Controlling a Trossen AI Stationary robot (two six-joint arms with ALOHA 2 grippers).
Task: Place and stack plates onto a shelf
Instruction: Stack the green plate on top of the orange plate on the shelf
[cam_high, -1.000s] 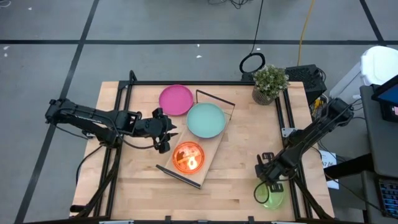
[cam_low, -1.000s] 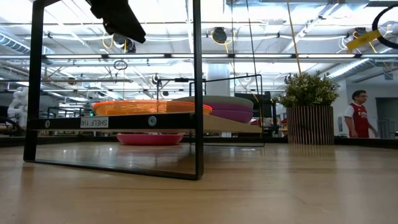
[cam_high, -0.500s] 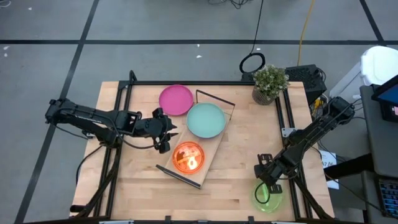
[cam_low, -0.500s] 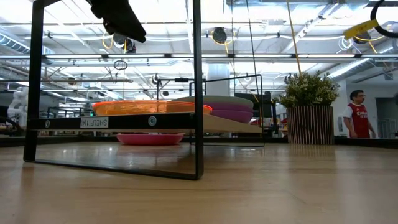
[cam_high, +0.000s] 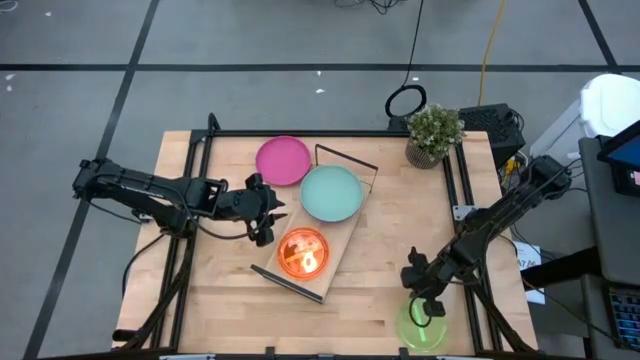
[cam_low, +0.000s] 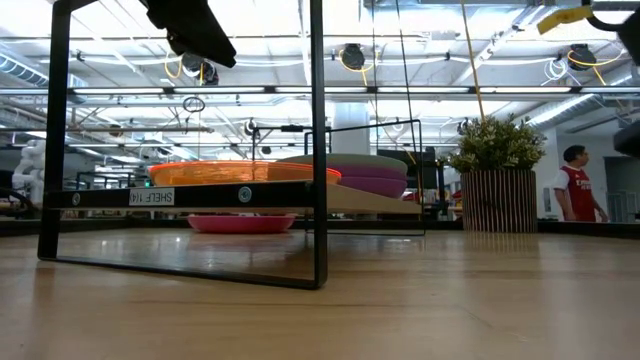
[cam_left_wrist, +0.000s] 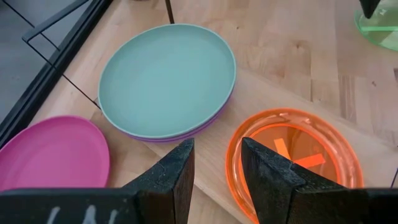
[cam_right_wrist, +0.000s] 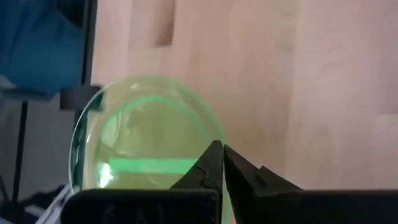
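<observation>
High view: shelf (cam_high: 345, 246) lies diagonally mid-table. Mint green plate (cam_high: 331, 193) sits on its far end, orange plate (cam_high: 303, 252) on its near end. Magenta plate (cam_high: 283, 160) rests on the table just beside the shelf's far end, touching or nearly touching the mint one. Left gripper (cam_high: 268, 217) hovers at the shelf's left edge, between the magenta and orange plates, holding nothing. Right gripper (cam_high: 424, 299) is at the table's near right corner, over the rim of the lime green plate (cam_high: 422, 326), which lies near the table edge. Potted plant (cam_high: 433, 132) stands at the far right corner.

Low view: shelf frame (cam_low: 318, 150) fills the foreground; orange plate (cam_low: 240, 172) lies on the board, mint plate over a purple plate (cam_low: 372, 182) behind it, magenta plate (cam_low: 240, 222) on the table under board level. Plant (cam_low: 498, 185) to the right; a person (cam_low: 577, 185) stands in the room behind.

Left wrist view: fingers (cam_left_wrist: 177, 177) stand narrowly apart, empty, above the board between plates. Mint plate (cam_left_wrist: 166, 78) is stacked on the purple plate (cam_left_wrist: 186, 132), orange plate (cam_left_wrist: 292, 155) beside it, magenta plate (cam_left_wrist: 53, 152) off the board.

Right wrist view: fingers (cam_right_wrist: 211, 165) are almost together, tips at the lime plate's (cam_right_wrist: 146, 140) rim; cannot tell if they pinch it.
</observation>
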